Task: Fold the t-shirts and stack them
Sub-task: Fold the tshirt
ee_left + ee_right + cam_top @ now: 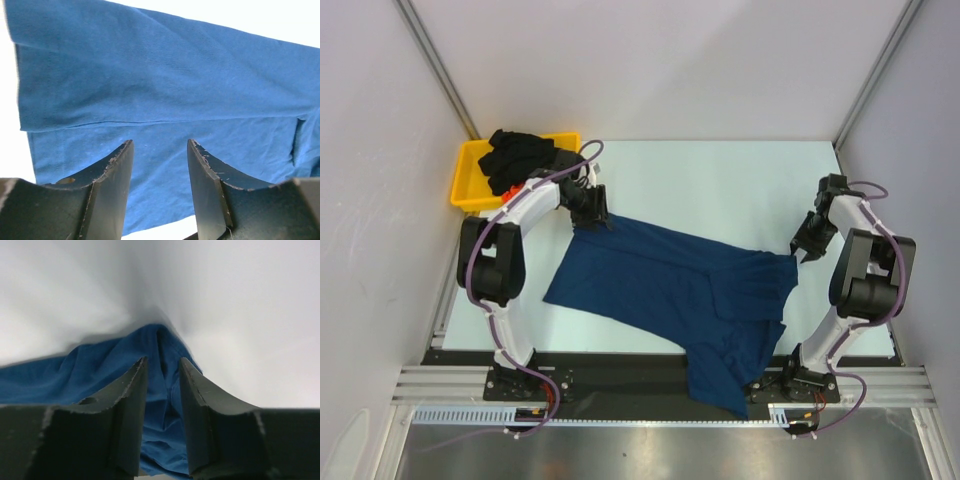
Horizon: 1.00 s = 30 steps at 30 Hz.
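Observation:
A navy blue t-shirt (670, 285) lies spread on the white table, and its lower part hangs over the near edge. No print shows. My left gripper (592, 215) is open over the shirt's far left corner, with flat blue cloth (160, 100) under its fingers (112, 175). My right gripper (807, 245) is at the shirt's right tip. Its jaws stand a little apart over a bunched fold of the shirt (162, 390), which ends in a point just beyond them. A black t-shirt (520, 152) lies in the tray with a bit of orange-red cloth (506, 188).
A yellow plastic tray (470, 175) stands at the table's far left corner, close behind my left arm. Grey walls close in the table on the left, back and right. White table surface (720, 190) lies beyond the shirt.

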Each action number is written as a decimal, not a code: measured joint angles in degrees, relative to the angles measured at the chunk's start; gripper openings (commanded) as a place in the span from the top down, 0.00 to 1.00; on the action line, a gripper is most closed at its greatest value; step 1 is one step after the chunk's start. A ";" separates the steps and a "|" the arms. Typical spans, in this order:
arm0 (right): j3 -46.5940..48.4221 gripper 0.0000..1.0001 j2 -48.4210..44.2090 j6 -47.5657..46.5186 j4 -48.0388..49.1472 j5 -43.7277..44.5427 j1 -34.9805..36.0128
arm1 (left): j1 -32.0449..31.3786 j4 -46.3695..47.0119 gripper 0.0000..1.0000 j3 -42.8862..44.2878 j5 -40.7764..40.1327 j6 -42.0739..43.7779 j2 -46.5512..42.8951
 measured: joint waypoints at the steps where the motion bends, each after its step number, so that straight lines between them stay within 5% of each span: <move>1: 0.00 0.60 -0.81 -0.26 -0.09 0.00 0.00 | 0.07 -0.09 0.47 0.02 -0.28 0.13 0.00; 13: -3.26 0.47 -2.38 -2.19 1.16 -3.56 -0.48 | 1.64 -0.37 0.46 -1.03 -1.33 0.44 -2.73; 18: -4.90 0.50 -1.44 -2.51 2.36 -3.58 -0.48 | 2.27 -0.35 0.45 -2.99 -1.33 0.46 -4.20; 23: -5.60 0.63 0.37 -3.15 3.45 -3.15 -0.48 | 2.71 -0.22 0.45 -3.15 -1.31 0.46 -4.76; 30: -3.41 0.55 2.54 -3.02 1.55 -2.93 -0.55 | 2.73 0.13 0.45 -3.80 -1.11 0.42 -4.96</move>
